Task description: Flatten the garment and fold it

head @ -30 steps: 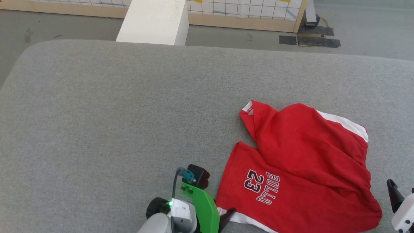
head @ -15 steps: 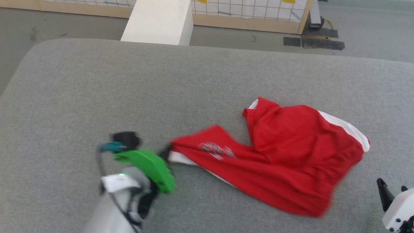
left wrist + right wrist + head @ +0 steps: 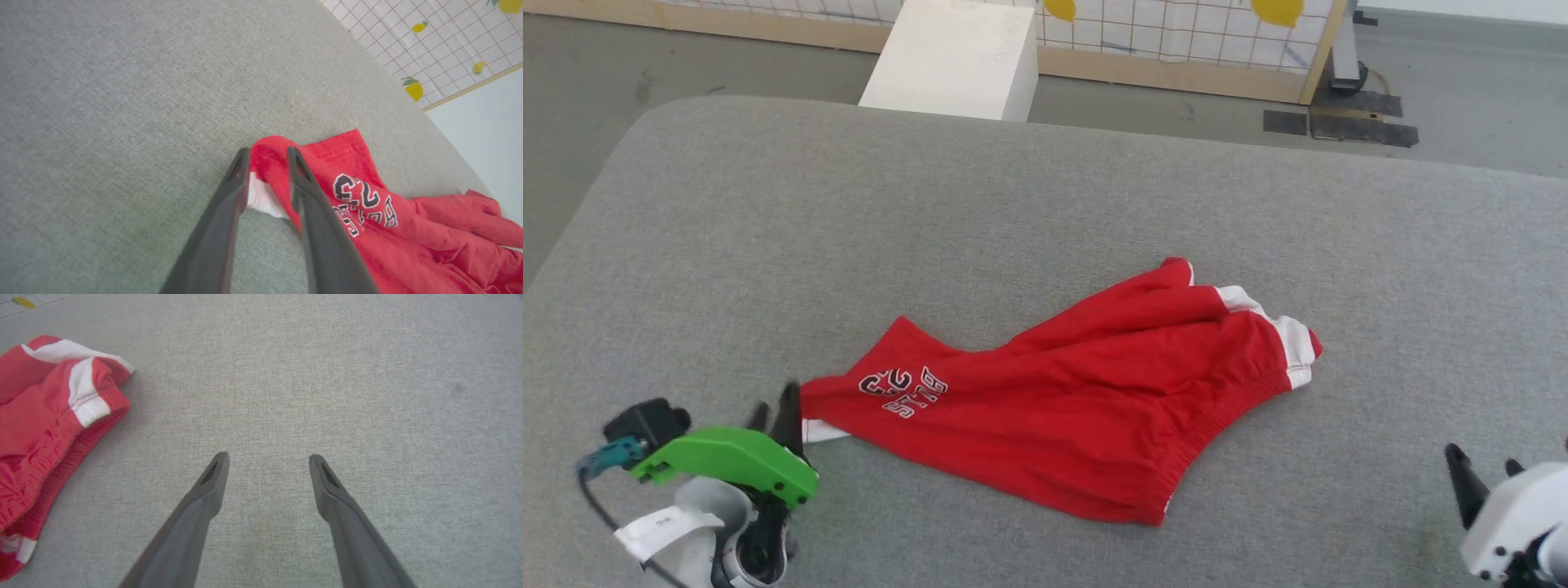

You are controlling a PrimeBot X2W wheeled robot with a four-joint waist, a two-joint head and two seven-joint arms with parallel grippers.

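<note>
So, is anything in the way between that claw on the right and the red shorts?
Nothing visible. The right gripper, jaws open, is over the bare grey surface, and only that same bare surface lies between it and the near edge of the red shorts, which lie off to its left.

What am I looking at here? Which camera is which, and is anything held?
A wheeled two-armed robot, seen through its own cameras. One picture is from its head, looking down at a grey padded surface. The other two are from the wrists, each looking along that arm's two dark fingers. On the surface lie red shorts with white trim and a printed logo, rumpled, not yet flat. The left end effector straddles their white-trimmed corner, cloth between its fingers; whether it pinches, I cannot tell. The right end effector is open over bare surface, holding nothing.
</note>
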